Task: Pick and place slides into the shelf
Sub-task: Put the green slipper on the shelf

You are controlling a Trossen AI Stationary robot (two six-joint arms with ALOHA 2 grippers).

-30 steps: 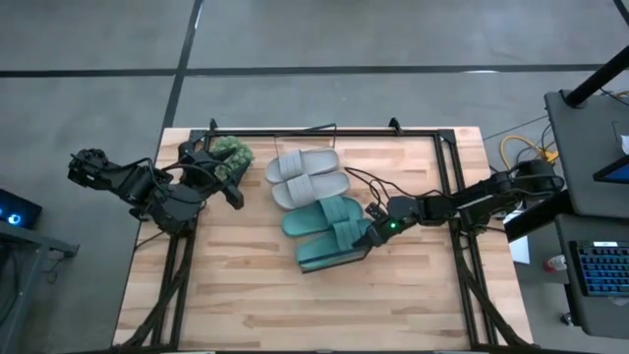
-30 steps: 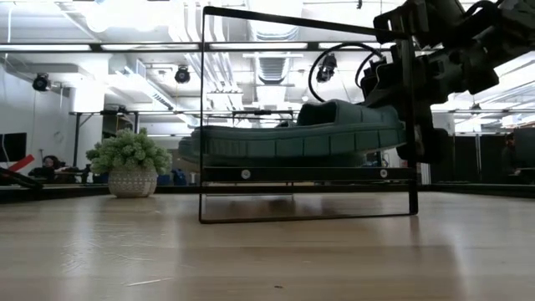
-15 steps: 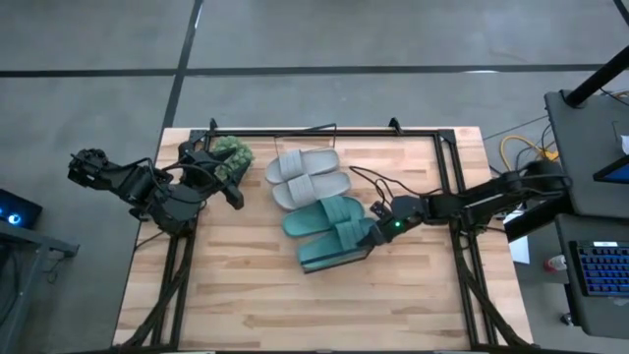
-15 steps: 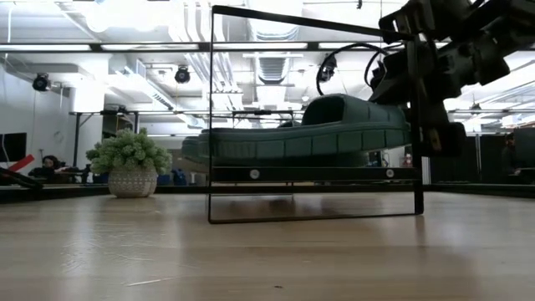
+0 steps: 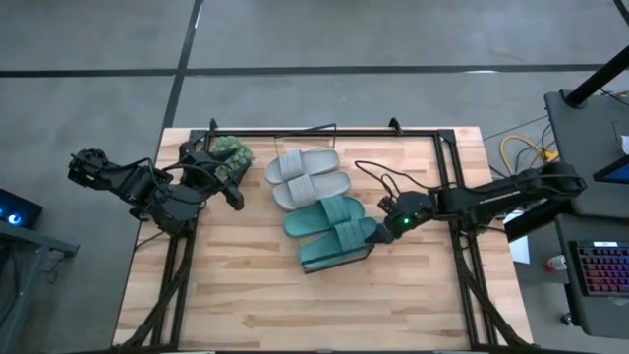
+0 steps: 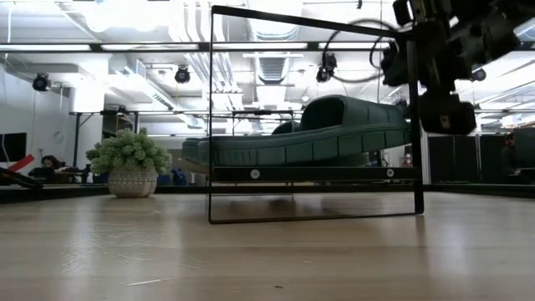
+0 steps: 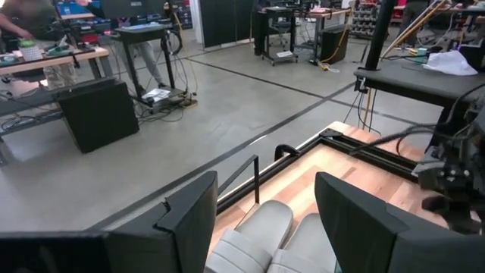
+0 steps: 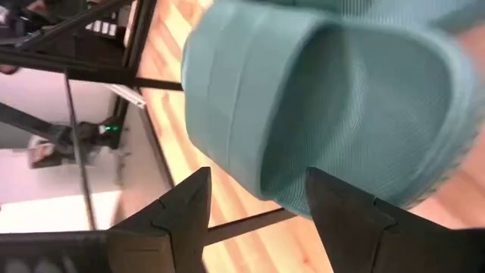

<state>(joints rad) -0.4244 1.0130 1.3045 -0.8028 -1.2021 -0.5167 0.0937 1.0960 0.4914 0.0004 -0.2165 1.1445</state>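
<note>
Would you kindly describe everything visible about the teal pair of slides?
The teal slides are ribbed, rubbery-looking sandals with wide straps, lying side by side, soles down on the shelf, next to the grey slides. The open right gripper sits just off their strap end, apparently not touching.

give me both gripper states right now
left gripper: open, holding nothing, high above the plant.
right gripper: open, clear of the teal slide on the shelf.
</note>
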